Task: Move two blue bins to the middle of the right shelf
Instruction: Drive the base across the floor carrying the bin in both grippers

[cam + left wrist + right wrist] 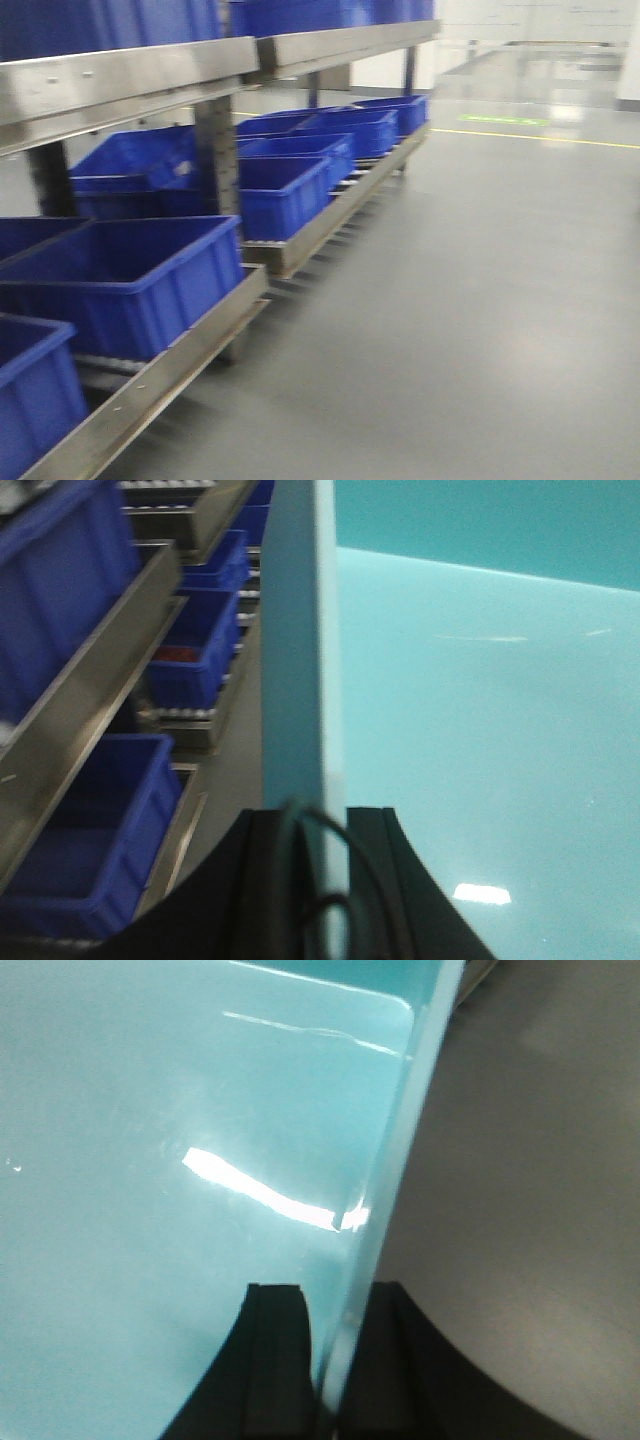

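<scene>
A pale sky-blue bin [480,700] fills the right of the left wrist view, and its thick rim [300,630] runs up the middle. My left gripper [330,825] is shut on that rim, one black finger on each side. In the right wrist view the same pale bin's smooth inside [150,1140] covers the left. My right gripper [335,1305] is shut on its side wall [400,1160]. Only one bin's surfaces show; a second blue bin is hidden or out of view. Neither the grippers nor the bin appear in the front view.
A steel shelf rack [130,75] runs along the left, with several dark blue crates [130,275] on its lower level and more above. The rack and its crates [90,830] also lie left of the held bin. Grey floor [480,300] stretches ahead and to the right.
</scene>
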